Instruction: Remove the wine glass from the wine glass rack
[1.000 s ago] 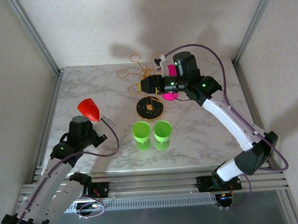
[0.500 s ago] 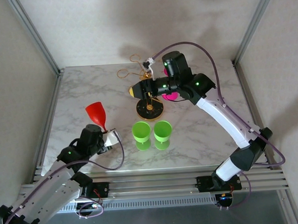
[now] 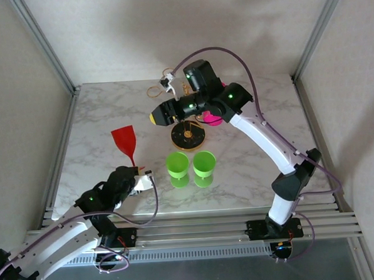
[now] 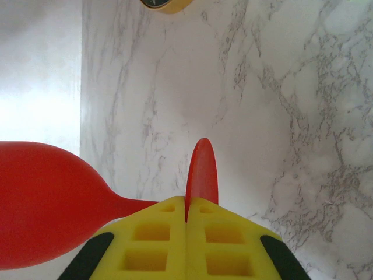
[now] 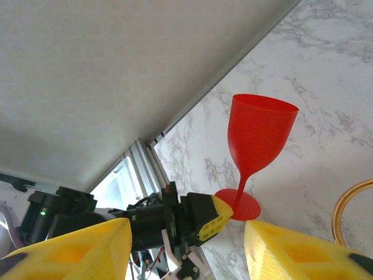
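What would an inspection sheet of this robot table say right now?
Surface: marble table, no spills seen.
Job's things: red wine glass tilted well over, off the gold wine glass rack; pink glass by it, partly hidden.
Clutter: two green cups, upright.
Grippers: left gripper shut on the red glass's foot; right gripper open beside the rack.
Cables: purple cable arching over the right arm.
Surroundings: plain walls, metal frame posts.

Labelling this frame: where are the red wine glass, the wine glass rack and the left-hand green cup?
red wine glass (image 3: 124, 139), top view, on its bowl.
wine glass rack (image 3: 197, 139), top view, on its round base.
left-hand green cup (image 3: 177, 162), top view, on its open top.
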